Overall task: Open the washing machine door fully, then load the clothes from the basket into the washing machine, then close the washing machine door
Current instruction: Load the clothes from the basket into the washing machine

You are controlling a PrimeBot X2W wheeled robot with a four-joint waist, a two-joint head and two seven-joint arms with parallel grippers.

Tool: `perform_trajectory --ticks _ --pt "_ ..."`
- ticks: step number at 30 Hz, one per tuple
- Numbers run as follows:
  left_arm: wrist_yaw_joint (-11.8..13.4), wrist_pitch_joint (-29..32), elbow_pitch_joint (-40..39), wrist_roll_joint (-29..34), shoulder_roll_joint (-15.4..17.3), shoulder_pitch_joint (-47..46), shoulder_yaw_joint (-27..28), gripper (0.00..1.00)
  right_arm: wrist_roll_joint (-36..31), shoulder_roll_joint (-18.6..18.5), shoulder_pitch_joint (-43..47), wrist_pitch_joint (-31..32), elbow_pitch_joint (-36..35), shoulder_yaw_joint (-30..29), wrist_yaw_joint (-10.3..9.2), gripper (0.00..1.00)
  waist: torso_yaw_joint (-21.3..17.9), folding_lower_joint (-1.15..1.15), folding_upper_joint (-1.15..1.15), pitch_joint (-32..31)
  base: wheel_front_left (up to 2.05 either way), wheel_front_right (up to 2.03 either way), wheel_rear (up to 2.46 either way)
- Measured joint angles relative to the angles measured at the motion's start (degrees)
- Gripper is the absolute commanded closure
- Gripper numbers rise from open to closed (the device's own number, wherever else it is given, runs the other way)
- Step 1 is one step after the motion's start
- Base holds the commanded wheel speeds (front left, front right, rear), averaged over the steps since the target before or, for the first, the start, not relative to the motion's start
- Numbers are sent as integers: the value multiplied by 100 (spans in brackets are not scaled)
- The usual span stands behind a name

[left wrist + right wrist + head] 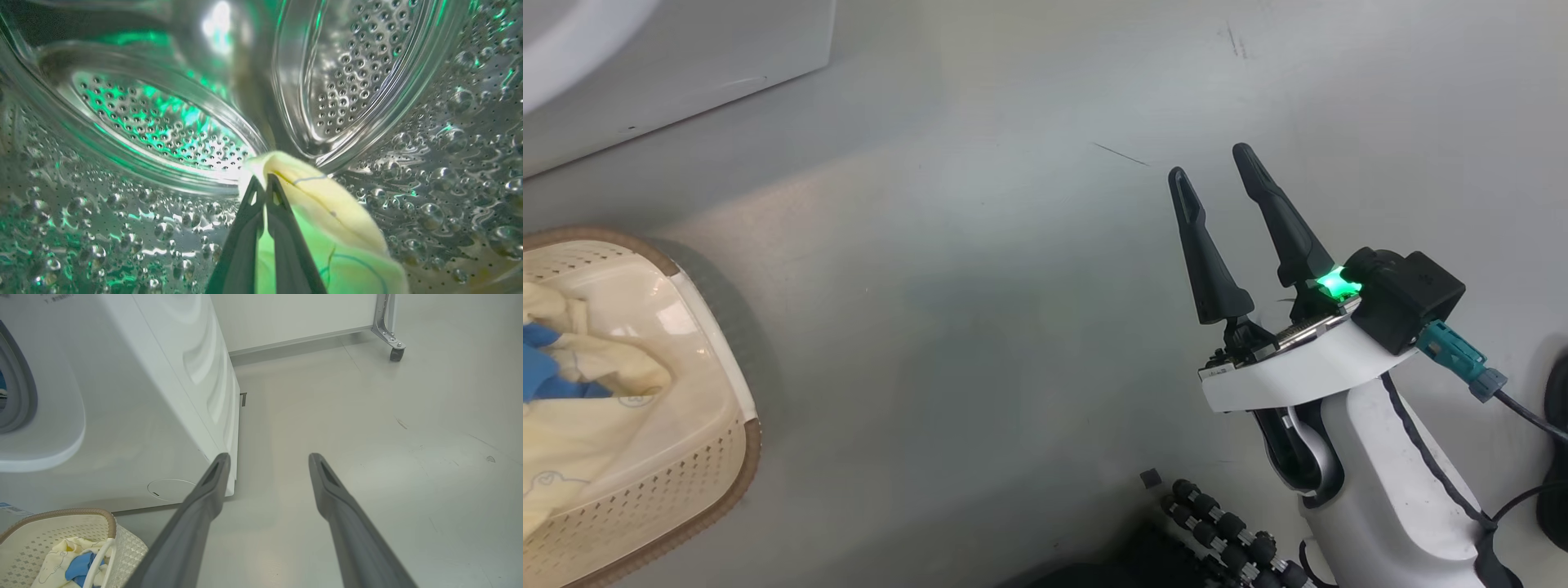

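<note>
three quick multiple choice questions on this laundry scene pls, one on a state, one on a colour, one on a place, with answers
1. How do the jaws of the right gripper stand?
A) shut on cloth
B) open and empty
C) shut and empty

2. Which colour shows among the cream clothes in the basket?
A) red
B) blue
C) black

3. Where is the left gripper?
A) inside the steel drum
B) in the basket
C) beside the right gripper

Answers:
1 B: its jaws stand well apart with nothing between them.
2 B: a blue patch lies in the cream fabric.
3 A: perforated steel surrounds it, and its jaws are closed on a cream garment.
</note>
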Motion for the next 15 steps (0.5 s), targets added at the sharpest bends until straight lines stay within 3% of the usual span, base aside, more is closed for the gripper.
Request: perform_trajectory --ticks 3,4,5,6,15 --pt "4 186 181 -63 -30 -1 37 100 2 1 -1 0 7 4 0 0 19 0 0 -2 0 0 0" --pt "9 193 220 -70 -38 -2 53 78 2 1 -4 0 9 5 0 0 26 0 0 -3 0 0 0" --pt "18 223 250 -87 -42 -4 60 78 2 2 -9 0 11 5 0 0 34 0 0 -6 0 0 0" --pt "23 225 272 -87 -43 -7 63 0 2 1 -14 0 11 4 0 0 42 0 0 -8 0 0 0" --pt "-10 71 543 -287 -219 -19 97 0 -3 1 -98 0 56 -101 0 0 197 0 0 -108 0 0 0"
